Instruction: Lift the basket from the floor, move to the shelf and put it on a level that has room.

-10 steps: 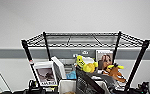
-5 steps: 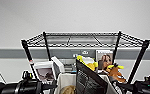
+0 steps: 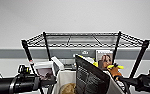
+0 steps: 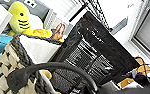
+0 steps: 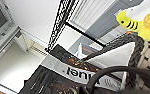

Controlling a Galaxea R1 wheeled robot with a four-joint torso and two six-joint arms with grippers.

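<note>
Basket (image 3: 66,80): raised between both arms, in front of shelf (image 3: 44,47), below its top level (image 3: 83,40).
Contents: black packet (image 3: 89,76) upright inside; round tan item (image 3: 68,88) low beside it.
Behind: yellow toy (image 4: 22,17), white boxes (image 3: 44,71) on lower tier.
Left gripper (image 3: 49,81): at basket's end, finger state cannot tell.
Right gripper (image 3: 122,80): same.

The cream-and-black checkered woven basket (image 3: 66,80) with dark braided rim and white cloth liner sits at six o'clock in the head view, upright. The tall black wire rack (image 3: 138,60) stands behind it, its flat top tier (image 3: 83,40) at twelve o'clock.
</note>
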